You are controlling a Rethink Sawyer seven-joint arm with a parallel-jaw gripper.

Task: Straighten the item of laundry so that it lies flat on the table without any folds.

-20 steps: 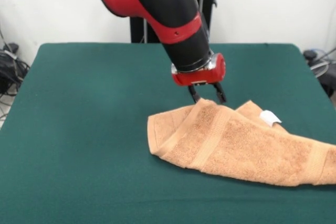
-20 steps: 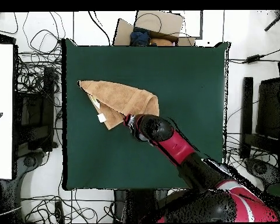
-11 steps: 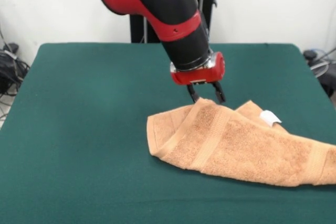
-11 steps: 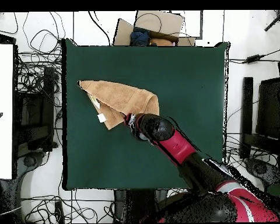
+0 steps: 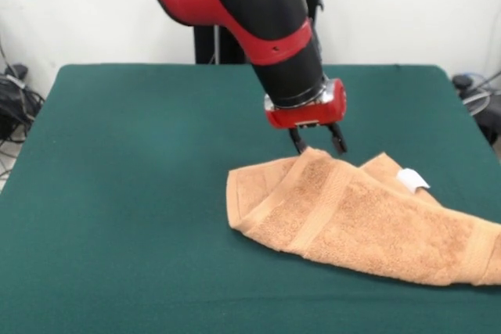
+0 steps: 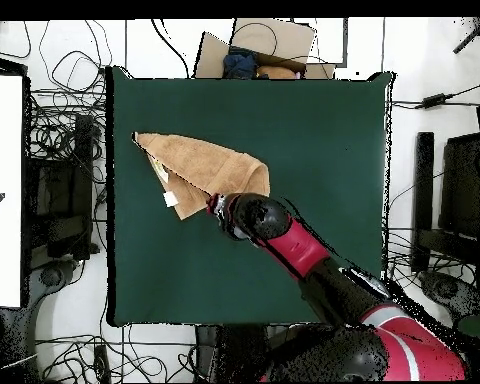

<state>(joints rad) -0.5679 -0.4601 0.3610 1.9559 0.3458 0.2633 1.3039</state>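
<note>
The item of laundry [image 5: 360, 217] is an orange-tan towel lying folded over itself on the right part of the green table [image 5: 141, 154]. Its white tag [image 5: 412, 180] shows on the far edge. My gripper [image 5: 318, 145] stands at the towel's raised far fold, open around the cloth that bunches up between its fingers. In the overhead view the towel [image 6: 209, 165] forms a long wedge near the table's [image 6: 314, 130] left edge. There the gripper [image 6: 216, 205] sits at its lower edge, beside the tag [image 6: 170, 199].
The towel's right end lies close to the table's right edge in the front view. Cables [image 6: 64, 130] and a white panel [image 6: 2, 190] lie off the table's left side in the overhead view. A cardboard box [image 6: 259, 45] sits beyond its top edge.
My gripper has shifted a little to the right in the front view, and the towel has slid the same way with it.
</note>
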